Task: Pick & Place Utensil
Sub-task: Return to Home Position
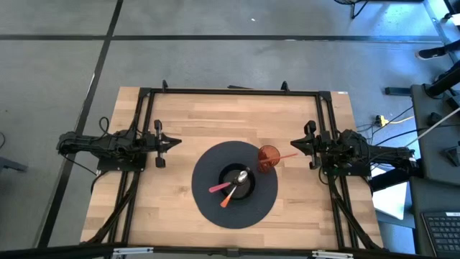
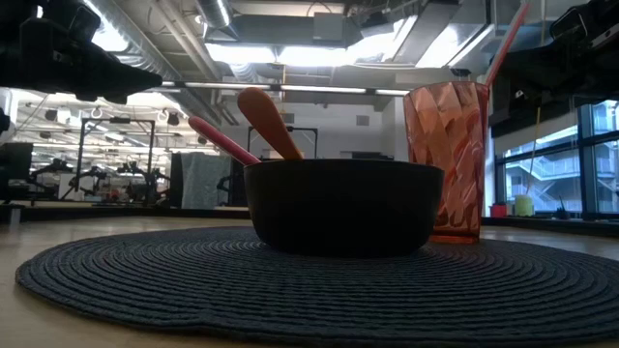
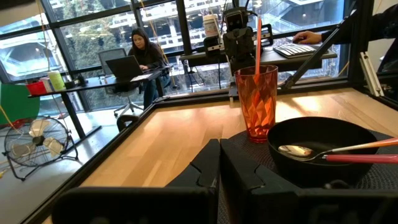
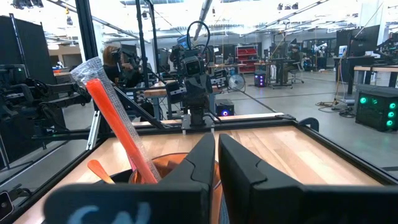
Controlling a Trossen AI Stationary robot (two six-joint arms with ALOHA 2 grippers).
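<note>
Pink fork [image 1: 218,188] and orange spoon [image 1: 229,197] rest in black bowl [image 2: 343,208]. Left tool [image 1: 175,143], right tool [image 1: 294,146] at bench [image 1: 180,115] sides, both closed, empty.

Table [image 1: 180,108]: pale, smooth wood. Mat [image 2: 290,290]: dark, ribbed weave, matt. Bowl [image 2: 343,208]: matt black; cup [image 2: 445,159]: faceted, glossy translucent plastic.

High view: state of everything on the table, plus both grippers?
Bowl: upright on the mat, holds both utensils.
Pink fork: in the bowl, handle over the rim.
Orange spoon: in the bowl, handle over the rim.
Cup: upright on the mat, straw inside.
Left gripper: shut, empty, left of the mat.
Right gripper: shut, empty, right of the cup.
</note>
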